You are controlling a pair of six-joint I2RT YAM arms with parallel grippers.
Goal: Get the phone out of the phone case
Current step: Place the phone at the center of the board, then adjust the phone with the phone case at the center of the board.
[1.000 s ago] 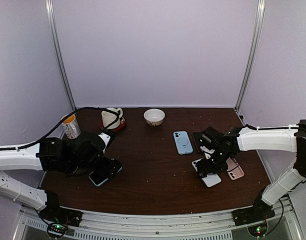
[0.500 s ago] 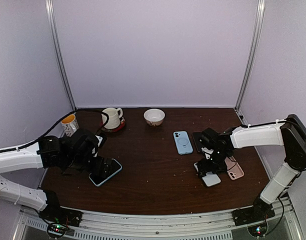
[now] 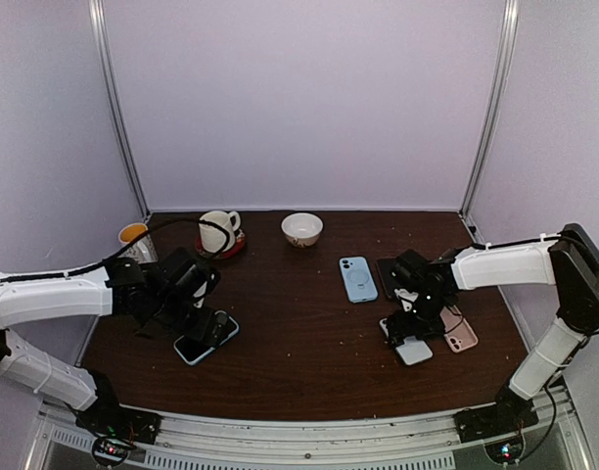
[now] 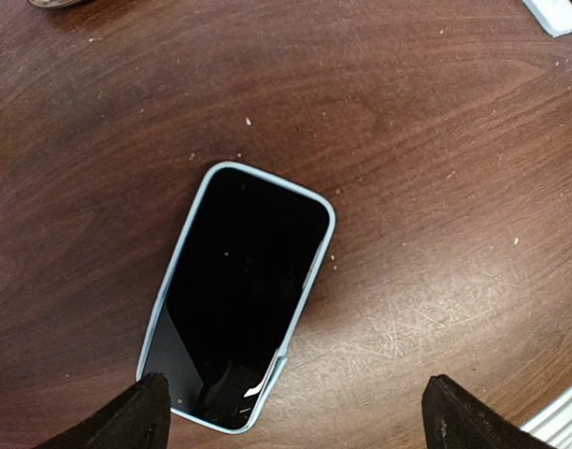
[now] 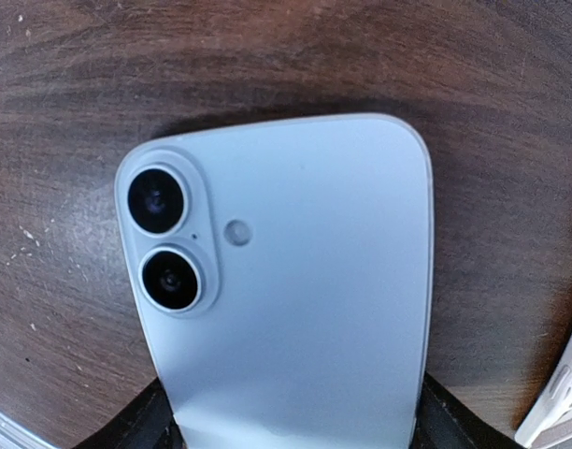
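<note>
Brown table. At 8 o'clock, cased phone is overhung by released left claw; at 4, bare phone is flanked by right claw, grasp indeterminable.

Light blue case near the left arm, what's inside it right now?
A phone, dark screen up, fills the light blue case; only its rim shows. The case's inner back is hidden beneath the phone.
</note>
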